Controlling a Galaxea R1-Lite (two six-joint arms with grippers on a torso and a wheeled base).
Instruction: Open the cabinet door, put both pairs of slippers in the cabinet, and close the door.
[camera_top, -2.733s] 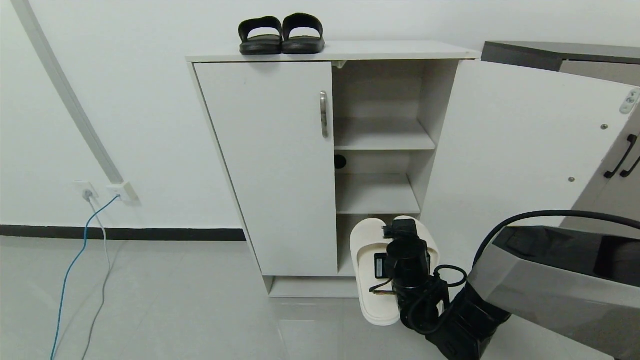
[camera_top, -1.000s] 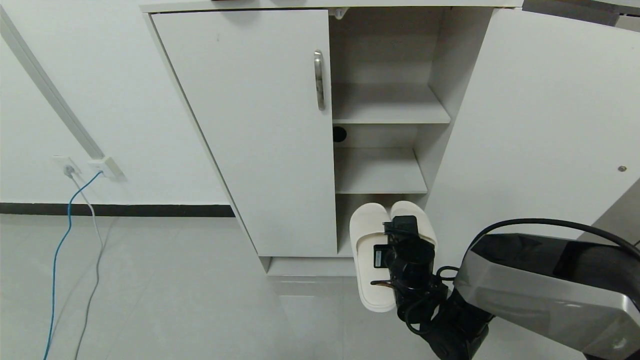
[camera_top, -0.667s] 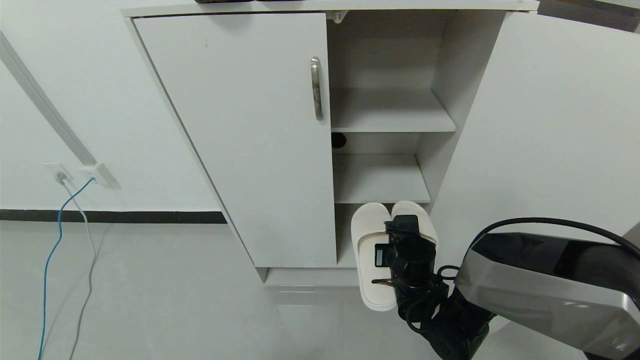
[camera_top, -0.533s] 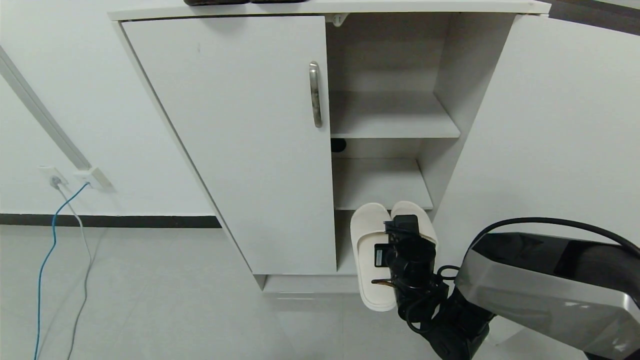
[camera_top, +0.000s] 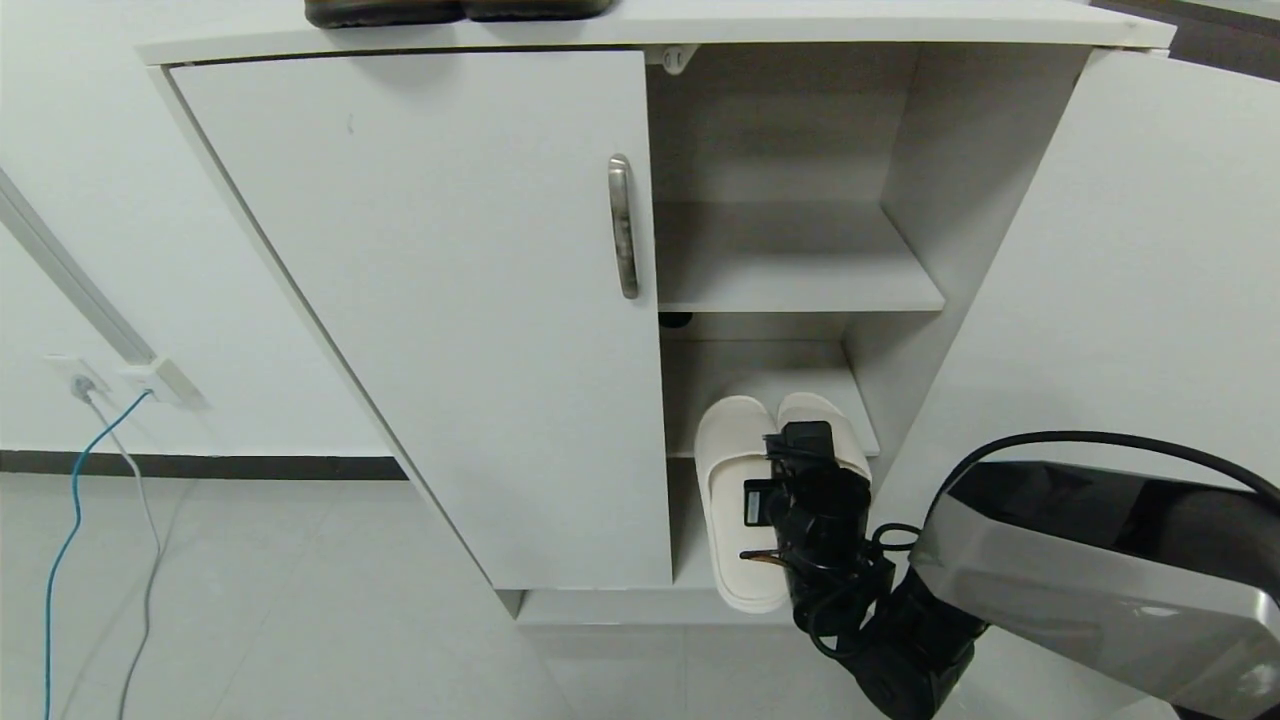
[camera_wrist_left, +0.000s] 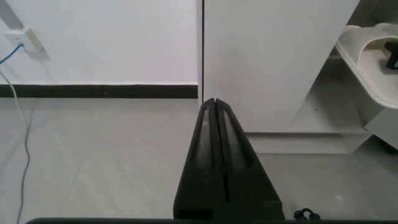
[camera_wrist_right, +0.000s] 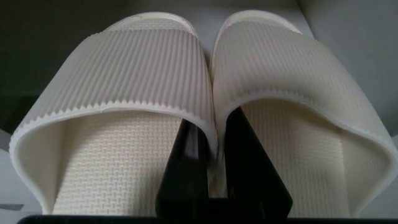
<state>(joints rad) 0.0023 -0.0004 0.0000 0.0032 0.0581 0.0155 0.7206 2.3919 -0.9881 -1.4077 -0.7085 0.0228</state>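
Since the earlier frames the camera has drawn nearer, and the right gripper (camera_top: 800, 436) has brought the pair of cream ribbed rubber slippers (camera_top: 735, 480) closer to the white laminate cabinet (camera_top: 800, 25); their toes now overlap the front of the lower shelf (camera_top: 770, 365), and their heels lie above the plinth (camera_top: 620, 605) rather than out over the grey tiled floor (camera_top: 250, 600).

The cabinet stands against the wall; its right-hand door (camera_top: 1150, 250) is swung wide open, baring the upper shelf (camera_top: 800, 250), the lower shelf and the bottom compartment; its left-hand door (camera_top: 450, 300) is shut, with a brushed-metal bar handle (camera_top: 622, 226) upright at its inner edge.

The cream slippers hang side by side in front of the open half, toes toward the cabinet and heels lower; whether they touch the lower shelf cannot be told.

A pair of black rubber slippers (camera_top: 455, 10) rests on the cabinet top, above the shut door.

The right gripper has one black finger (camera_wrist_right: 245, 168) under each strap, pinching the two inner strap walls between them.

The left gripper (camera_wrist_left: 215, 109) is empty, its fingers pressed together, low above the floor and facing the cabinet.

A wall socket (camera_top: 75, 385) with a blue cable (camera_top: 60, 540) sits well to the left.
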